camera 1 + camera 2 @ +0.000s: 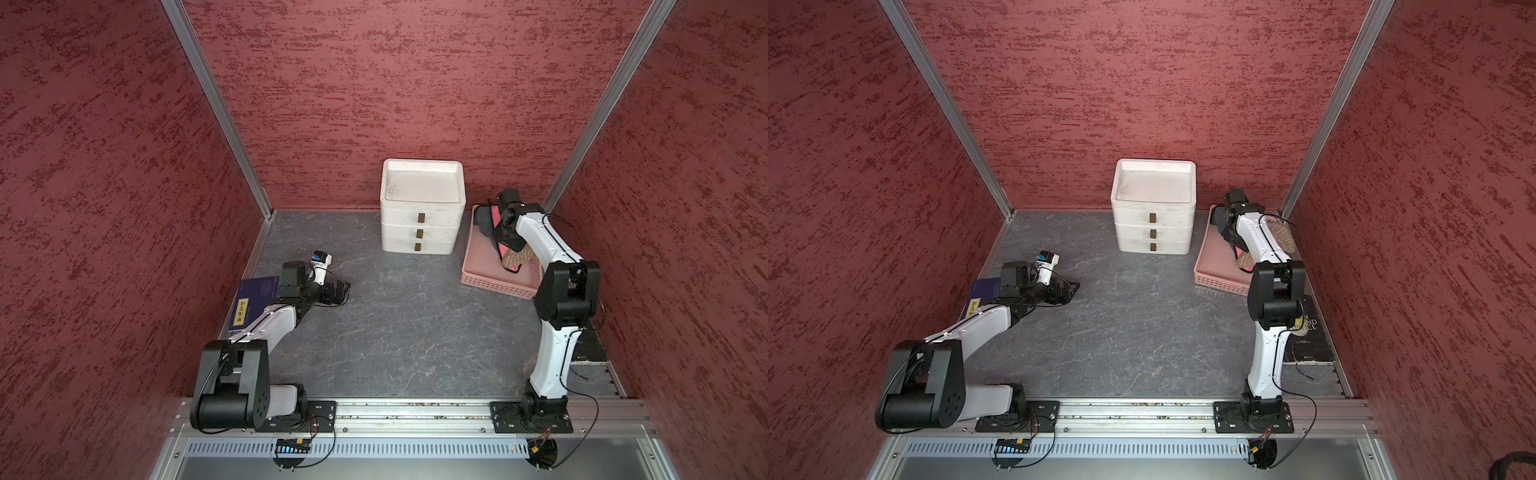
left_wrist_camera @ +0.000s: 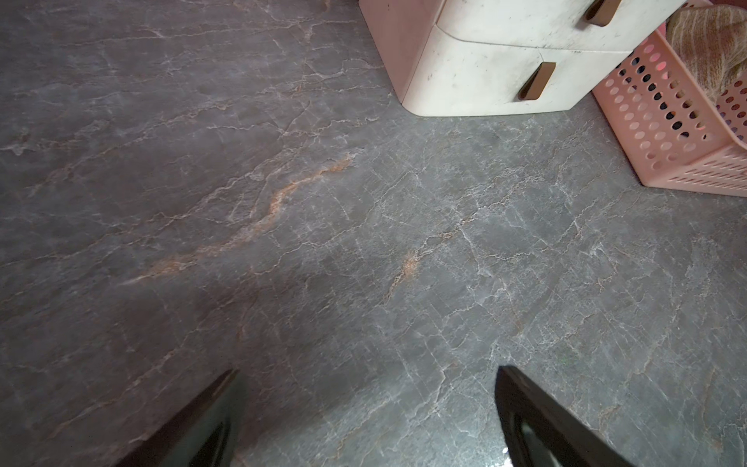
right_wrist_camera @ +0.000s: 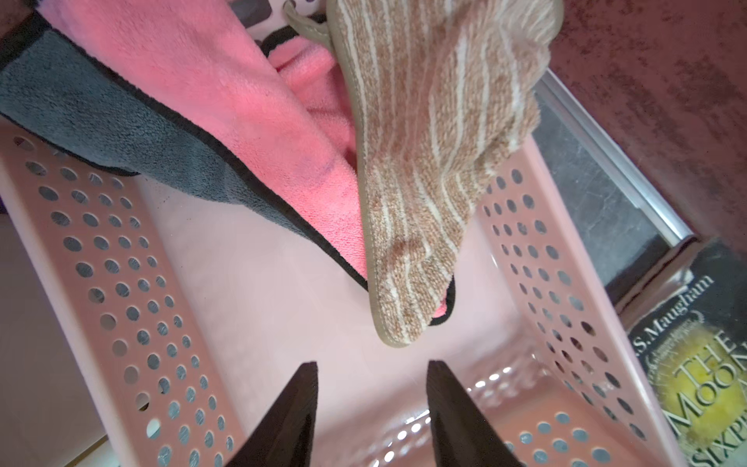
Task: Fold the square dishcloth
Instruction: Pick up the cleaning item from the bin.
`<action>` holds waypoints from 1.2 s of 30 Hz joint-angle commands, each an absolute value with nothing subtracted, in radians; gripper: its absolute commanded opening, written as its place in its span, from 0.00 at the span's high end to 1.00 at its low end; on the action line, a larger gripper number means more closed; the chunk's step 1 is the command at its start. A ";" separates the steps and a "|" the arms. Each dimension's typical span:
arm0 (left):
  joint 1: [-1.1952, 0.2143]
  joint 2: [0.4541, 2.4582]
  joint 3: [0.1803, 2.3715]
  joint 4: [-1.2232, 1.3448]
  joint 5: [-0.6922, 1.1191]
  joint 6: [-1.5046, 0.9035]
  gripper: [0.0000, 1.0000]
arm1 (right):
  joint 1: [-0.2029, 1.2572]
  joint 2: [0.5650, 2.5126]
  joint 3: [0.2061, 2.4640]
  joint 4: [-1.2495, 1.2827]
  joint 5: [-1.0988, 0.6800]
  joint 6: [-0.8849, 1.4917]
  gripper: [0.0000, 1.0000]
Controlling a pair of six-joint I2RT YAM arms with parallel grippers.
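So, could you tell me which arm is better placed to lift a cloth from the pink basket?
The right. The right pincer hangs over the pink basket, open, just short of a corner of the striped cloth. The left pincer is open over the table, away from the basket.

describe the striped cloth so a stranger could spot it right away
Find the white drawer unit at the back; a pink perforated basket sits beside it. Inside, the tan cloth with thin cream stripes lies over a pink-and-grey cloth edged in black; only it is striped.
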State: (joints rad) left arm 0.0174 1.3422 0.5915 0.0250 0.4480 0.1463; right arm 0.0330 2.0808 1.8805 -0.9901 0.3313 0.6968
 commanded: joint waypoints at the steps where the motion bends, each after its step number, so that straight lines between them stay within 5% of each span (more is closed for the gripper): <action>1: 0.015 1.347 0.611 0.023 0.459 0.164 0.00 | 0.044 2.090 1.866 -0.930 0.289 0.783 0.51; 11: 0.015 1.361 0.615 0.022 0.448 0.170 0.00 | 0.075 2.174 1.853 -0.891 0.394 0.797 0.43; 21: 0.015 1.367 0.615 0.024 0.440 0.175 0.00 | 0.040 2.235 1.940 -0.948 0.434 0.834 0.45; 36: 0.012 1.377 0.614 0.019 0.471 0.190 0.00 | 0.013 2.526 2.285 -1.064 0.394 0.833 0.46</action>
